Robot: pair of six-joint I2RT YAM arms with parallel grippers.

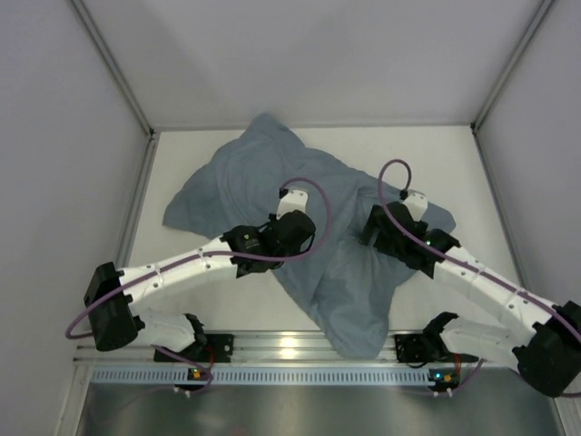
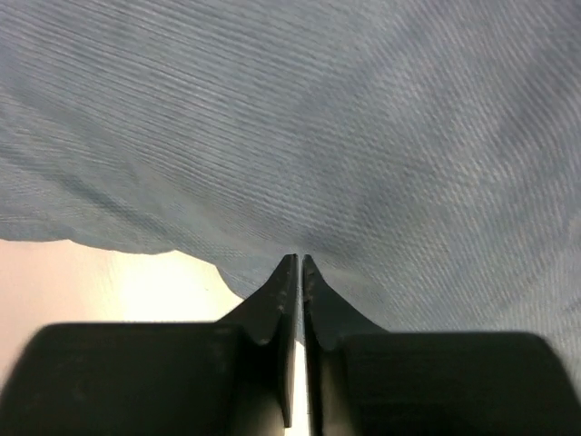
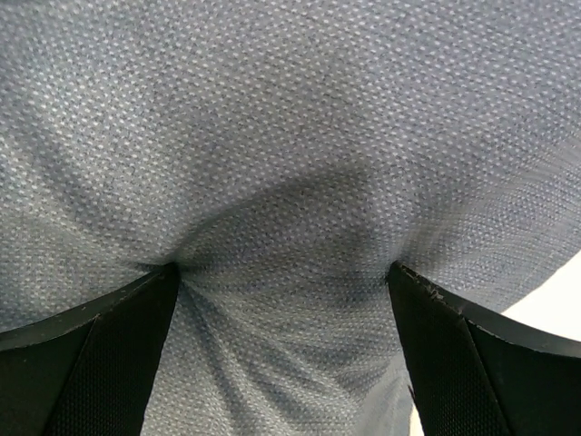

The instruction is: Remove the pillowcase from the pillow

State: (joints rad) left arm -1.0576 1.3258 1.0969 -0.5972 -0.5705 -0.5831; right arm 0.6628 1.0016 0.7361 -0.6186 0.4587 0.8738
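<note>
Pillowcase (image 1: 272,191) lies spread and rumpled across the middle of the table (image 1: 454,173), plain grey-blue side up, one lobe reaching the far wall and a long tongue hanging toward the near edge between the two arms. No white shows anywhere, so by my reading the pillow is either wholly inside the cloth or out of sight; the cloth looks rather flat from above, yet I cannot tell which. Judged so, the stripping is at an early stage: a hold is being taken and nothing has been pulled free. The left gripper (image 2: 296,259) has its jaws drawn nearly together at a cloth edge just over bare table, holding nothing, the pillowcase beneath them. The right gripper (image 3: 283,268) stands wide apart, fingertips pressed into the cloth, which bulges between them ungripped. Stripes, edging, the opening of the pillowcase and both sets of fingertips in the top view are hidden.
</note>
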